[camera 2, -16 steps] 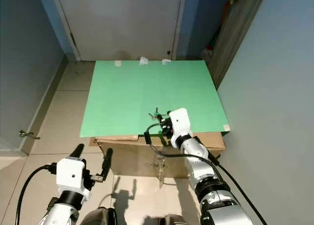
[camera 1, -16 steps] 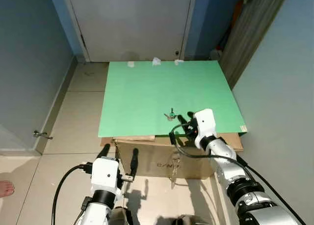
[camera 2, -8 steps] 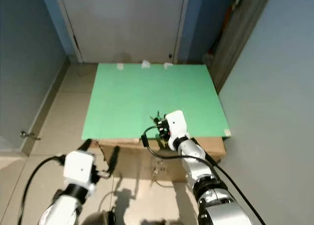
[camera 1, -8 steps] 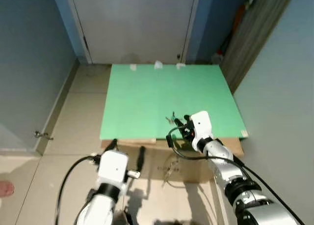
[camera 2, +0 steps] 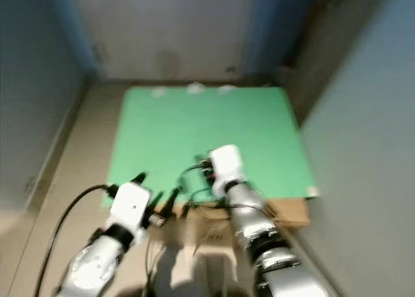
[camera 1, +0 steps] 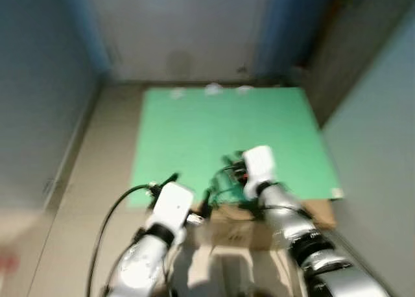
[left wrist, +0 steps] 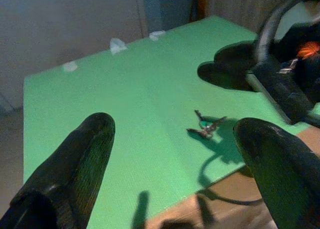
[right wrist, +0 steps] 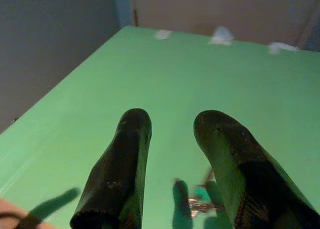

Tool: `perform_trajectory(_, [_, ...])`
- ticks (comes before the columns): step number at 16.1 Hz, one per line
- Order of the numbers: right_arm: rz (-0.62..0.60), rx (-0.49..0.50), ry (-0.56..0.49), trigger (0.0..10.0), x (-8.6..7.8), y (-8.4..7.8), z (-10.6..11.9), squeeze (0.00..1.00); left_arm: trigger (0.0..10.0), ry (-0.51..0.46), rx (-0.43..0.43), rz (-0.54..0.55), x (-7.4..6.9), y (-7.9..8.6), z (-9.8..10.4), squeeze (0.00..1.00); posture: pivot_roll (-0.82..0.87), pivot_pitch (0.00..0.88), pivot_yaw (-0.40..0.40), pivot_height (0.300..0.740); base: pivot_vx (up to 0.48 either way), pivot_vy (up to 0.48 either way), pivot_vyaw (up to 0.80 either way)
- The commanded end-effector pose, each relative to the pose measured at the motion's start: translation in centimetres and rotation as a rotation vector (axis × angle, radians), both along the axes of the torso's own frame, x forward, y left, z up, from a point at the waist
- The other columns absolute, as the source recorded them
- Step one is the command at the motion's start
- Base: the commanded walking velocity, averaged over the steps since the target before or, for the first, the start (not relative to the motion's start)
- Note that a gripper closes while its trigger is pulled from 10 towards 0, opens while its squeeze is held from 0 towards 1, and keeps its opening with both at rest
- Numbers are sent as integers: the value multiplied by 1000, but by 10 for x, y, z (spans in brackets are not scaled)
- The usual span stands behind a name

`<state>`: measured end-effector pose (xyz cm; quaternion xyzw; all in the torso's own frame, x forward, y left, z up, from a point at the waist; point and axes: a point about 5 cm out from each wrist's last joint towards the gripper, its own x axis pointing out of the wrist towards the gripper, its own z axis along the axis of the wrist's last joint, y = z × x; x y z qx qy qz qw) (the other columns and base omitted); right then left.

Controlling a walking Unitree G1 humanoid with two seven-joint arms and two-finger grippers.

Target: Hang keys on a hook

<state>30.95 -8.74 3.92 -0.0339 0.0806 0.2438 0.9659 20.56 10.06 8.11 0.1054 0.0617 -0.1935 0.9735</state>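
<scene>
On the green board (left wrist: 100,139) the keys (left wrist: 206,129) lie ungrasped; the right gripper (right wrist: 172,159) hovers over them, fingers parted, the left gripper (left wrist: 170,154) spread wide; hanging remains.

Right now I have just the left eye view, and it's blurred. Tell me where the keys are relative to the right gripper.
Observer: In the right wrist view the keys lie flat on the green board, below the right gripper, not gripped.
Operator: Report the jaws.
Observer: The right gripper's fingers stand apart, nothing between them. They hover above the board.
Operator: Give me the left arm.
Observer: The left gripper is open too, looking across the board at the keys from the board's near edge, with the right gripper beyond them.
Operator: Find the hook.
Observer: I cannot make one out.
</scene>
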Motion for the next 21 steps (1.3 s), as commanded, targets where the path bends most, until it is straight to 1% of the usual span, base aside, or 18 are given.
perform_trajectory(1, [-36, -34, 19, 10000, -1, -14, -6, 0, 10000, -18, 2, -27, 3, -11, 8, 0, -4, 157, -6, 740, 0, 0, 0])
perform_trajectory(2, [-33, -40, 22, 10000, -1, -12, -6, 0, 10000, -19, 1, -28, 4, -12, 10, 0, -5, 163, -1, 740, 0, 0, 0])
perform_trajectory(5, [-55, -47, 59, 10000, 3, -9, -7, 0, 10000, -12, -8, -23, 1, -13, 9, 0, 1, 170, 1, 740, 0, 0, 0])
perform_trajectory(8, [-66, -60, 58, 10000, 11, -7, 0, 0, 10000, 20, -5, -3, -1, -7, 4, 0, 4, 162, 2, 740, 0, 0, 0])
perform_trajectory(10, [-80, -60, 73, 10000, 14, -4, 2, 0, 10000, 27, 5, -4, -3, -3, 4, 0, 12, 183, 9, 740, 0, 0, 0])
perform_trajectory(12, [-104, -31, 104, 10000, 14, 1, 0, 0, 10000, 38, 18, 8, -12, 2, 8, 0, 67, 234, 16, 740, 0, 0, 0])
perform_trajectory(13, [-106, -24, 124, 10000, 12, 2, -3, 0, 10000, 44, 19, 20, -19, 5, 9, 0, 88, 255, 16, 740, 0, 0, 0])
perform_trajectory(16, [-102, -36, 169, 10000, 6, 8, -11, 0, 10000, 84, 10, 66, -47, 11, 12, 0, 148, 326, 11, 740, 0, 0, 0])
perform_trajectory(17, [-101, -37, 171, 10000, 6, 9, -12, 0, 10000, 90, 13, 71, -51, 11, 13, 0, 163, 347, 8, 740, 0, 0, 0])
perform_trajectory(18, [-107, -31, 186, 10000, 6, 13, -12, 0, 10000, 122, 14, 95, -65, 12, 14, 0, 196, 388, 11, 740, 0, 0, 0])
perform_trajectory(19, [-111, -25, 190, 10000, 7, 15, -11, 0, 10000, 137, 17, 101, -72, 13, 15, 0, 204, 398, 14, 740, 0, 0, 0])
perform_trajectory(21, [-121, -19, 198, 10000, 7, 17, -11, 0, 10000, 153, 17, 105, -78, 12, 16, 0, 215, 409, 16, 740, 0, 0, 0])
